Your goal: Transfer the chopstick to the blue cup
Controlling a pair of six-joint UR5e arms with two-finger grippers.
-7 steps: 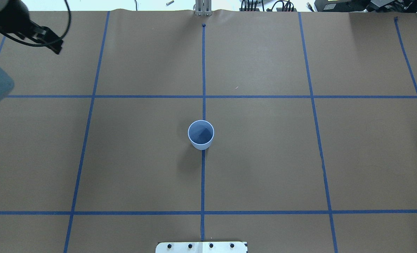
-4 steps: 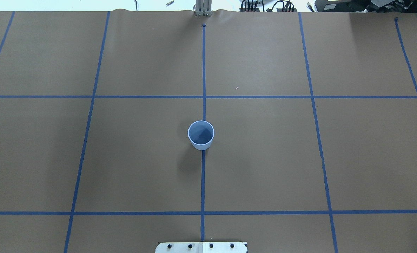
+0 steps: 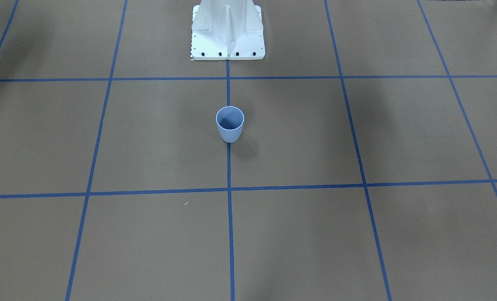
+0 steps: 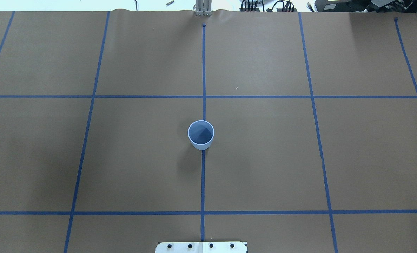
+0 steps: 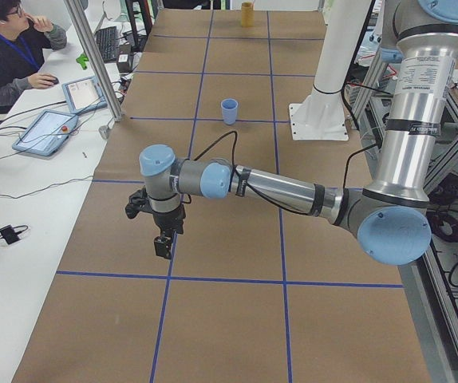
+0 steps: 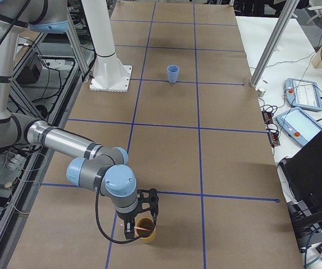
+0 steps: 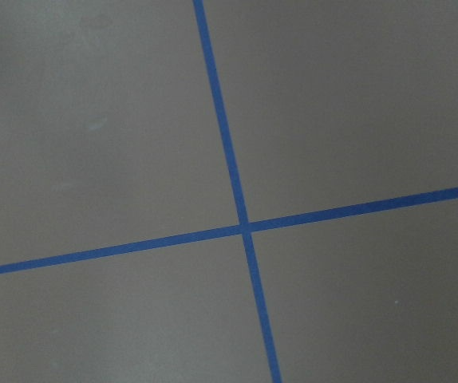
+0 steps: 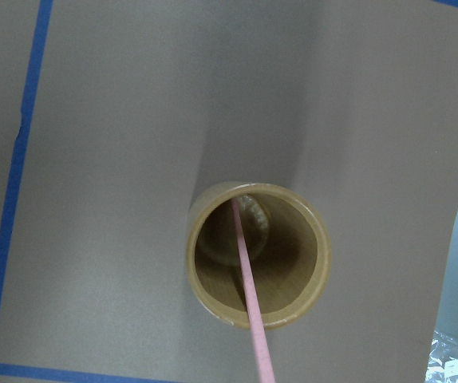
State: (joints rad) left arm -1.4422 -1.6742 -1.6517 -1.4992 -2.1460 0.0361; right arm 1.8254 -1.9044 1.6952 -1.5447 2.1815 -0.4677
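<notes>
The blue cup (image 4: 201, 135) stands upright and empty at the table's centre on the middle tape line; it also shows in the front view (image 3: 230, 123) and both side views (image 5: 229, 111) (image 6: 173, 73). A pale pink chopstick (image 8: 249, 295) leans inside a tan cylinder cup (image 8: 258, 255) at the table's right end (image 6: 146, 235). My right gripper (image 6: 141, 227) hangs directly over that tan cup; I cannot tell whether it is open or shut. My left gripper (image 5: 163, 243) hovers over bare paper at the left end; it is open.
The white robot base (image 3: 227, 31) stands at the table's near edge. Blue tape lines grid the brown paper (image 7: 243, 227). An operator (image 5: 5, 48) sits at a side bench with tablets (image 5: 47, 130). Aluminium posts (image 6: 267, 53) stand at the table's far edge.
The left arm, seen at the overhead view's upper left one second ago, has left that view. The blue cup has not moved.
</notes>
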